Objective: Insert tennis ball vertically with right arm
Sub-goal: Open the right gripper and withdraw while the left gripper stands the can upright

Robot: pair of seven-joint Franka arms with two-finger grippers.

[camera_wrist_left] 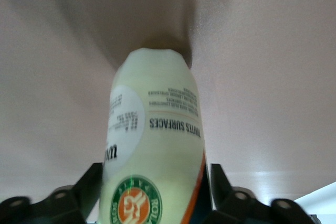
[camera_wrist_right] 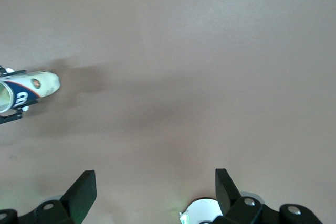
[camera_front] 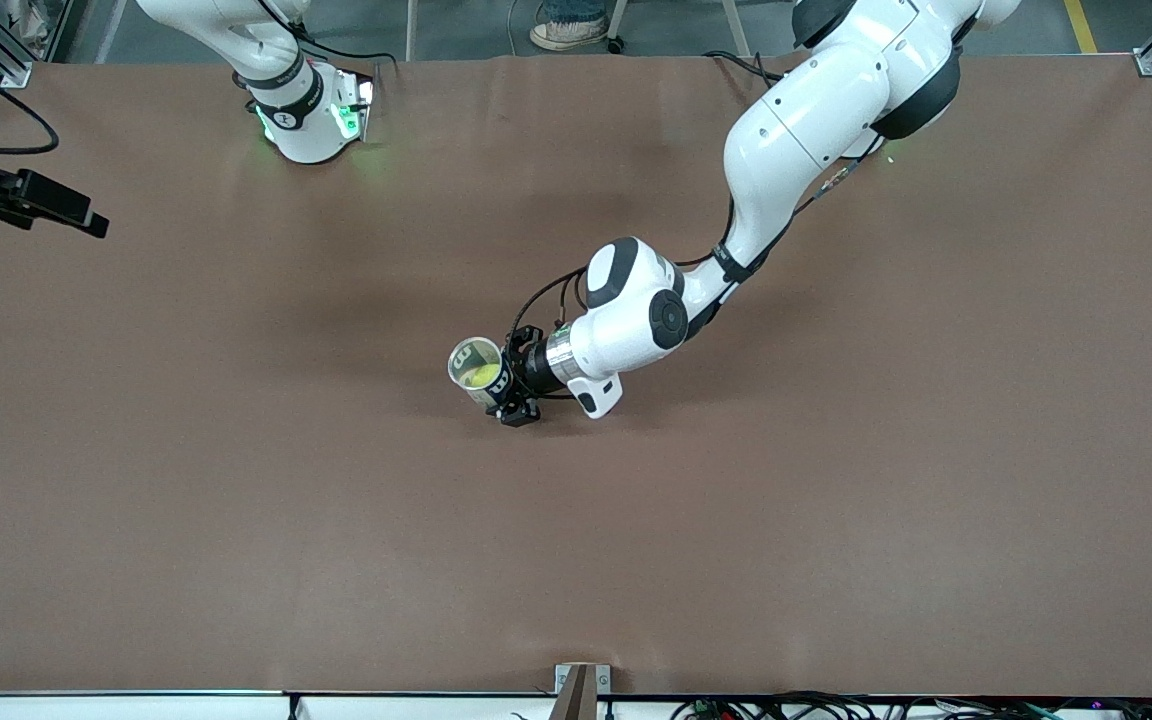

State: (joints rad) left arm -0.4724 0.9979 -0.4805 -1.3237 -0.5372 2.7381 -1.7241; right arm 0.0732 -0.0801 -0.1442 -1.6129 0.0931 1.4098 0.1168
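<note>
A tennis ball can [camera_front: 476,368] with a white, navy and orange label is near the middle of the table, open mouth up. A yellow-green tennis ball [camera_front: 483,377] shows inside it. My left gripper [camera_front: 513,392] is opening around the can's side. In the left wrist view the can [camera_wrist_left: 155,129] fills the space between the black fingers [camera_wrist_left: 90,184], with its lower end at the table. My right gripper [camera_wrist_right: 155,179] is open and empty, high over the table near its own base. The can [camera_wrist_right: 26,90] shows far off in its view. The right gripper is at the left edge of the front view.
The right arm's base [camera_front: 308,120] stands at the table's back edge. My right gripper juts in at the right arm's end of the table. A small bracket [camera_front: 581,690] sits on the table edge nearest the front camera.
</note>
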